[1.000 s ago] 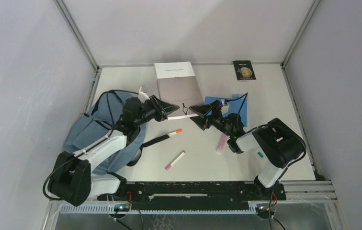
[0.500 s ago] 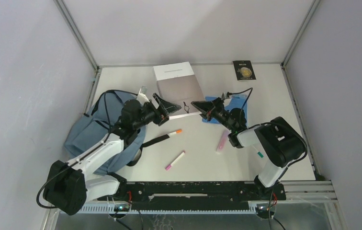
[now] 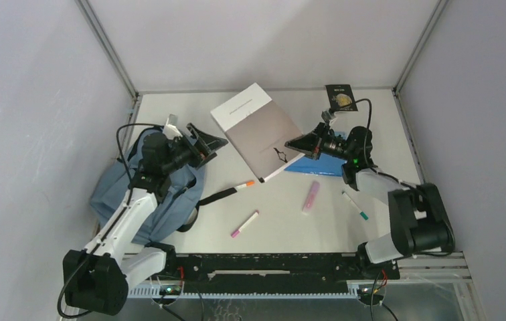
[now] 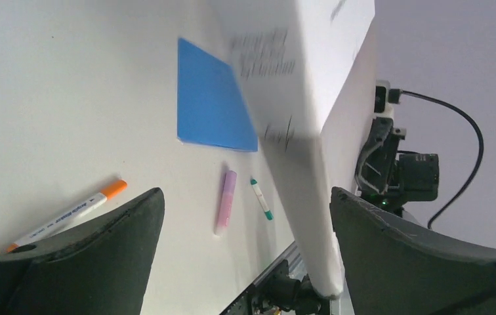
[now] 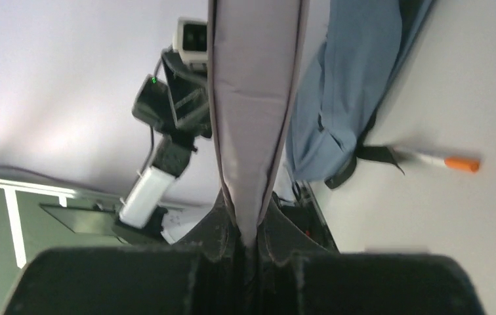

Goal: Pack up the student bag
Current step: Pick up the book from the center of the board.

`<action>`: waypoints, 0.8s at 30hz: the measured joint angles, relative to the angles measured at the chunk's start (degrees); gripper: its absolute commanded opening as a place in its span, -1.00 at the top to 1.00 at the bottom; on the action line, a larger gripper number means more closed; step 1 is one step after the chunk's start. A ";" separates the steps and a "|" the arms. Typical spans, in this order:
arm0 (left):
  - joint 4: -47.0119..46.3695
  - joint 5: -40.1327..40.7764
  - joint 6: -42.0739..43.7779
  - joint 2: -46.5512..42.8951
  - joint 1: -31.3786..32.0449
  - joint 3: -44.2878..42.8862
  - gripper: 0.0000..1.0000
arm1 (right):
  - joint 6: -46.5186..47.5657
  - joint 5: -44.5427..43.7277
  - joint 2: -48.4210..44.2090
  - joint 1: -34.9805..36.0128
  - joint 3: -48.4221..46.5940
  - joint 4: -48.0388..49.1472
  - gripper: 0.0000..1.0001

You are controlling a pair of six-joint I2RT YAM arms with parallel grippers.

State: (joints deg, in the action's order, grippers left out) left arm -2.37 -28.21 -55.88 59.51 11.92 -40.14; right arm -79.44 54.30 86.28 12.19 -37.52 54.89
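Observation:
The student bag (image 3: 124,190), blue-grey with black straps, lies slumped at the table's left; the right wrist view shows it as blue fabric (image 5: 345,85). My left gripper (image 3: 209,146) hovers open over the bag's right edge, nothing between its fingers (image 4: 107,246). A grey-and-white notebook (image 3: 258,127) is tilted, one corner raised. My right gripper (image 3: 294,143) is shut on its right edge. In the right wrist view the notebook's edge (image 5: 256,98) runs up from the closed jaws of that gripper (image 5: 248,231). From the left wrist the notebook (image 4: 311,98) looms, blurred, in front of my open left gripper (image 4: 245,197).
A flat blue folder (image 3: 318,165) lies under the right gripper. Loose on the table: an orange-capped marker (image 3: 244,184), a pink-tipped marker (image 3: 244,224), a lilac highlighter (image 3: 311,196) and a green-tipped pen (image 3: 355,205). A black booklet (image 3: 341,97) sits at the back right.
The left gripper opened, let the notebook go and drew back left over the bag. The right gripper shut on the notebook's edge and pulled right, turning the notebook.

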 measured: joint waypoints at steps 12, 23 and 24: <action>-4.11 -11.93 -1.07 2.71 -2.82 -0.59 -0.99 | 18.62 12.55 -10.73 -0.07 -1.68 -25.18 1.00; -9.84 -12.37 -8.35 3.76 -4.11 0.59 0.31 | 11.21 14.49 -3.52 0.04 -2.84 -14.84 0.18; -10.36 -12.17 -9.27 3.69 -4.24 0.59 0.31 | 9.53 14.62 -2.51 0.04 -2.84 -13.16 -0.14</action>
State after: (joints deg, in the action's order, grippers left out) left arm -12.73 -40.38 -65.14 63.20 7.68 -39.55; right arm -69.91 68.93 83.77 12.23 -40.36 41.74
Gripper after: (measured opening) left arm 0.431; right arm 0.170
